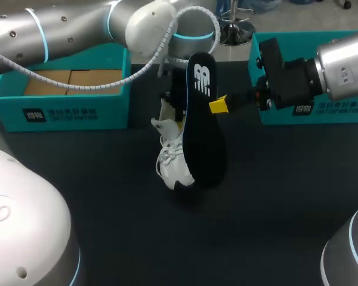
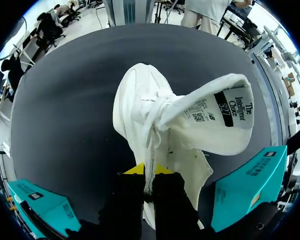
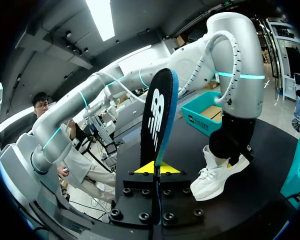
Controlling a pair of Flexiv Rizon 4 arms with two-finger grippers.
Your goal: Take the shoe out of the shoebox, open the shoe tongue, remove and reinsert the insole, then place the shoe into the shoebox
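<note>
While left gripper clamps soft shoe by the collar, right gripper at its 2 o'clock pinches the light, likely floppy insole.

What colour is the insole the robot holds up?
Black insole, white logo, blue edge; clearest in right wrist view.

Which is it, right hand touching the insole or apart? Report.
Touching. Right wrist view shows the right hand pinching the insole between both yellow tips.
</note>
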